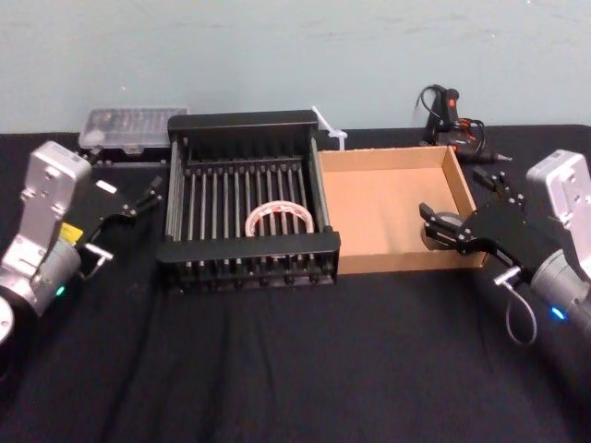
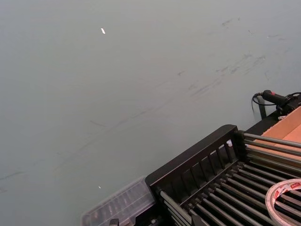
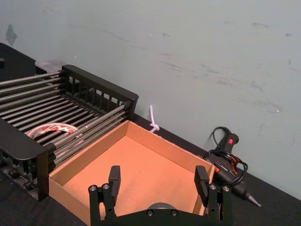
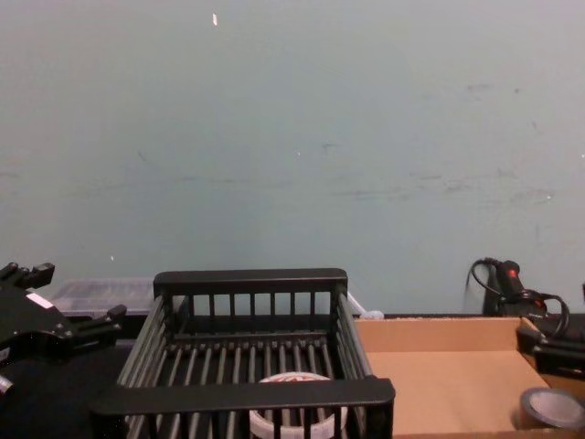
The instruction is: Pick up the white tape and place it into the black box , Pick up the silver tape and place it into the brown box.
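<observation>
The white tape (image 1: 277,220) lies flat on the slatted floor of the black box (image 1: 247,247), toward its front; it also shows in the chest view as the white tape (image 4: 297,416). The silver tape (image 1: 450,222) rests inside the brown box (image 1: 383,198), at its near right corner. My right gripper (image 1: 434,228) hovers open just over that roll, with its fingers (image 3: 114,177) spread wide and the roll's top (image 3: 161,206) back under the palm, untouched. Off to the crate's left, my left gripper (image 1: 125,221) is parked open.
A clear plastic case (image 1: 134,129) sits behind the crate at the back left. A black and red glue gun (image 1: 452,115) with its cable lies behind the brown box. A white zip tie (image 1: 330,129) lies between the boxes at the back. The black table (image 1: 295,369) stretches in front.
</observation>
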You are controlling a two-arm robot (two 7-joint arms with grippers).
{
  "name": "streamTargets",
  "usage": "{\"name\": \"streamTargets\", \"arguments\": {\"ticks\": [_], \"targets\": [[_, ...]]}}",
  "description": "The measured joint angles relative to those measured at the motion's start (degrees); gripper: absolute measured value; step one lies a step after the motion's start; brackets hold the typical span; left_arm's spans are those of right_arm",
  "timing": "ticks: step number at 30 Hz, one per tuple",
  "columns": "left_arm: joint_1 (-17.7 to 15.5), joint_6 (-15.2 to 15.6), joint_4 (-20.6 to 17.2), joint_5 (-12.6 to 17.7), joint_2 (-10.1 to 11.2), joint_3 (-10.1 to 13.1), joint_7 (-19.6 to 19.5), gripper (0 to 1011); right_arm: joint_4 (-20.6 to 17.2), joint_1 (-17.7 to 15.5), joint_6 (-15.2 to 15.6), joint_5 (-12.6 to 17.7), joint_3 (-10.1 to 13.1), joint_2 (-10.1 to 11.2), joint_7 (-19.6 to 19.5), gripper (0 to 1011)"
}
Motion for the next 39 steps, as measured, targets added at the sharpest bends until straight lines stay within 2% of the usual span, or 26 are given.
{"name": "streamTargets", "arguments": {"ticks": [7,39], "targets": [[0.0,0.0,0.0,0.0,0.0,0.0,0.0,1001,-0.4,-1.3,-0.6,-0.4,1.5,-1.0,-0.3,1002],[0.0,0.0,0.0,0.0,0.0,0.0,0.0,1001,-0.3,-1.0,-0.5,-0.3,1.1,-0.7,-0.2,1002]]}}
